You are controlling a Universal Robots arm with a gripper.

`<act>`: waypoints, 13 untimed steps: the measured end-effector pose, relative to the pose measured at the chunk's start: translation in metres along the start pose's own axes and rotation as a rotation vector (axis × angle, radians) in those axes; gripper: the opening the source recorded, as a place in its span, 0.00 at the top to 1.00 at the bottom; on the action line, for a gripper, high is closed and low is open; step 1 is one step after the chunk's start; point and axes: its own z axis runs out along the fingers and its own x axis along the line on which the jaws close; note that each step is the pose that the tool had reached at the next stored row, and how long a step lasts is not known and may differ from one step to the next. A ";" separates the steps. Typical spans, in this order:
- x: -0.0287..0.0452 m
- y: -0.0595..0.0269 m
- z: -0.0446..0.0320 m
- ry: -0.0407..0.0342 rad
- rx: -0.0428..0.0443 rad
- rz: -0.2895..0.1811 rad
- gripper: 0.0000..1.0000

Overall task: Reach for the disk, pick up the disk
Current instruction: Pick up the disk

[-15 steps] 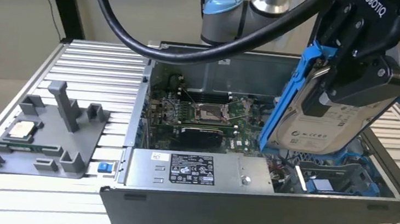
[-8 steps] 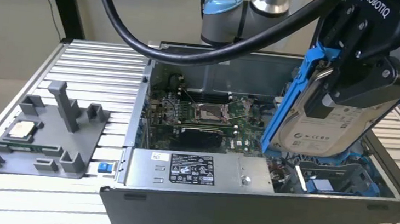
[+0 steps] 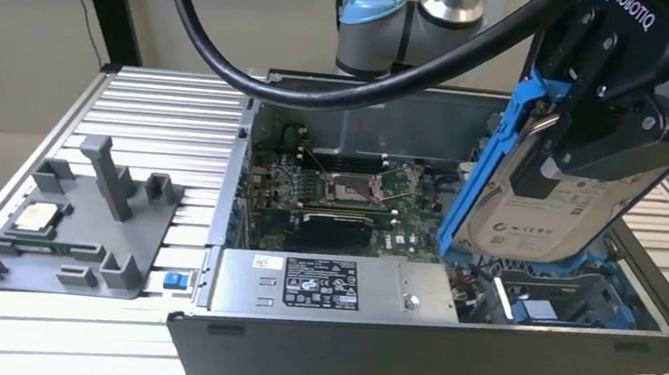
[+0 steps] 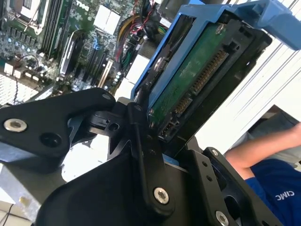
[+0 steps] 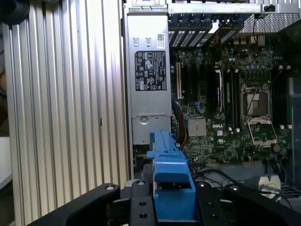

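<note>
A: Starting at the gripper (image 3: 579, 128), what do we have?

B: We see its black fingers (image 3: 596, 144) clamped together on the disk (image 3: 552, 222). In the exterior view the disk hangs tilted below the gripper, lifted clear above the open computer case (image 3: 418, 343), its white label facing us and its blue bracket (image 3: 490, 166) running along the edge.

A: Do both wrist views agree?

B: We think so. In the second wrist view the disk (image 4: 197, 80) sits right between the black finger links (image 4: 141, 141), its green circuit board and connector turned toward the camera, the blue bracket (image 4: 277, 21) framing it. In the first wrist view we see the bracket's blue end (image 5: 167, 174) held between the gripper's links (image 5: 141, 202).

A: And further out from the gripper?

B: Directly beneath the held disk lies the case's drive bay with a blue plastic piece (image 3: 538, 310) in it. Just beside that we see the motherboard (image 3: 347, 189) with its empty processor socket, and the grey power supply (image 3: 325, 288) along the near wall. Well apart from the gripper, toward the exterior view's left, a grey fixture (image 3: 85, 228) rests on the slatted aluminium table (image 3: 158, 106), carrying a small square chip (image 3: 37, 214). In the second wrist view, a person's arm in a blue sleeve (image 4: 268, 183) shows beyond the gripper.
</note>
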 end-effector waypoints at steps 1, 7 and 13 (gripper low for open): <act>0.0000 -0.0007 0.0000 -0.0001 0.0000 0.000 1.00; -0.0004 -0.0071 0.0000 -0.0002 0.0000 0.000 1.00; -0.0013 -0.0220 0.0005 0.0000 0.0000 0.000 1.00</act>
